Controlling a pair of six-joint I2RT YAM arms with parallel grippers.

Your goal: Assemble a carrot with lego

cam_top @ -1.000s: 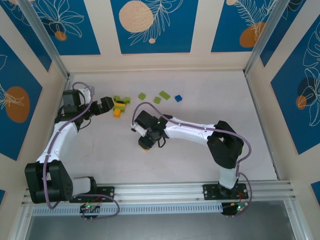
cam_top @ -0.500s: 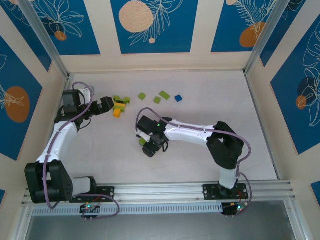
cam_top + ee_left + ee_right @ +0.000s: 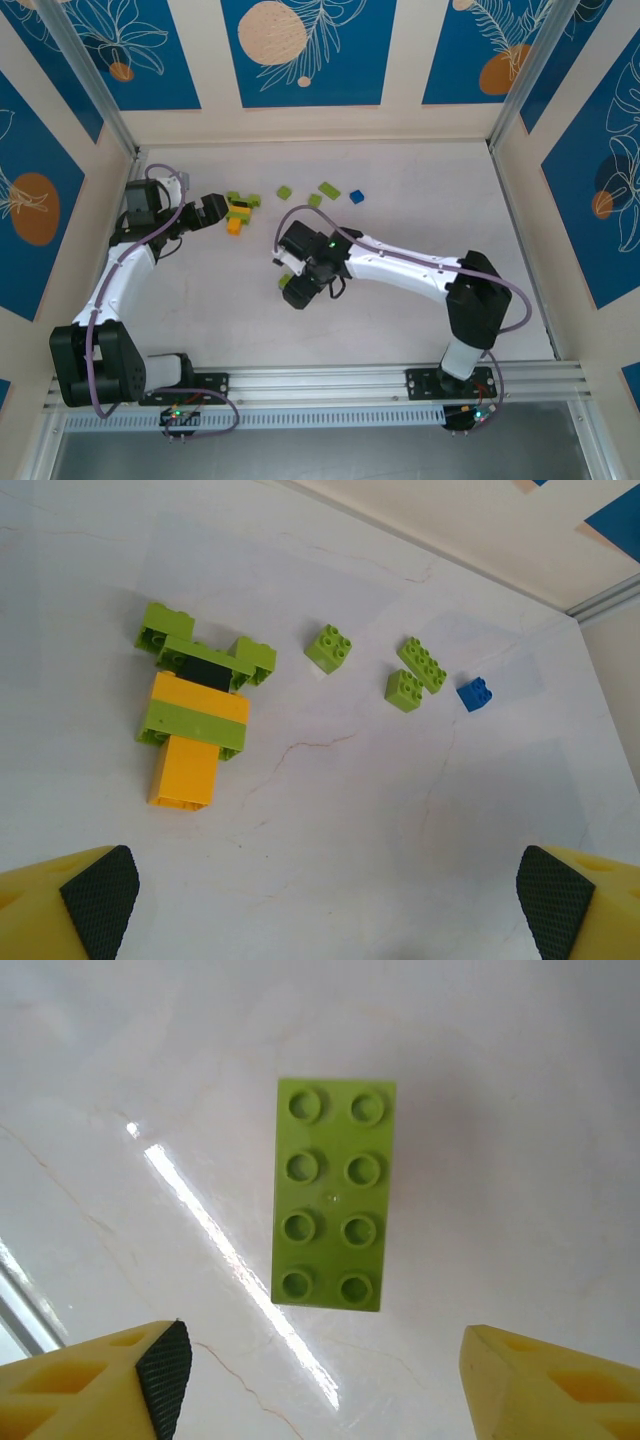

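1. The left pincer (image 3: 205,210) hangs with its jaws spread wide and nothing between them. It is the nearer arm to the half-built carrot (image 3: 240,212), which lies just at its 3 o'clock in the top view.
2. In the left wrist view the half-built carrot sits at 11 o'clock from the jaws. Its lime leaves point to 12 and its orange tip to 6.
3. The right pincer (image 3: 345,1390) is open above the bench (image 3: 380,340). A lime brick (image 3: 333,1192), two studs by four, lies flat at its 12 o'clock, touched by neither finger.
4. The brick's long axis runs 12 to 6 in the right wrist view, so the jaws would close across its narrow width. In the top view this spot is at about 5 o'clock from the carrot, well apart, and the right arm is the nearer one.
5. Three loose bricks (image 3: 329,189) in lime and a blue brick (image 3: 356,196) lie at 12 to 1 o'clock from the right pincer.
6. Against a second ago, the right jaws have spread from nearly closed and the right elbow has swung toward 3 o'clock. The left arm and the carrot have not moved.
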